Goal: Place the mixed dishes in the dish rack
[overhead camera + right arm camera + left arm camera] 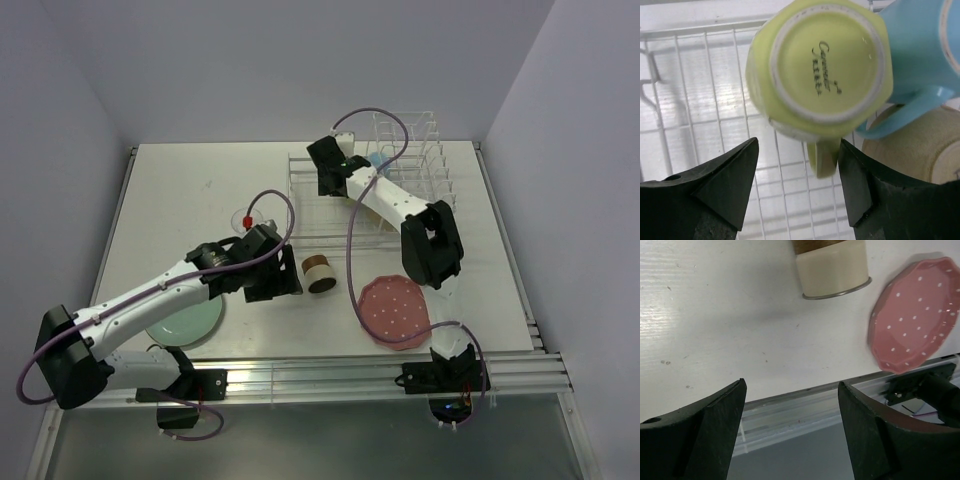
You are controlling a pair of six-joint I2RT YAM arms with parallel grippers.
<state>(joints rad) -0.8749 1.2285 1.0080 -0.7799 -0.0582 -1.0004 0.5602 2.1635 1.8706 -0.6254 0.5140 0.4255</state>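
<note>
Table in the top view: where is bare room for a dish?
Far-left table, bordered by its left edge, the clear glass and the dish rack. Crowded in front: mint-green plate, tan cup, pink plate.

Table (200, 190): rack (412, 152); cup (319, 273); glass (245, 220); 2 plates (398, 308)

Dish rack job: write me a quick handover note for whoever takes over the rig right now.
Left tool open, empty, above the table near the small metallic-tan cup lying on its side. Right tool open over the upside-down yellow-green mug in the white wire rack, beside the light-blue mug and cream bowl. Left to load: cup, pink dotted scalloped plate, mint-green plate, clear glass.
</note>
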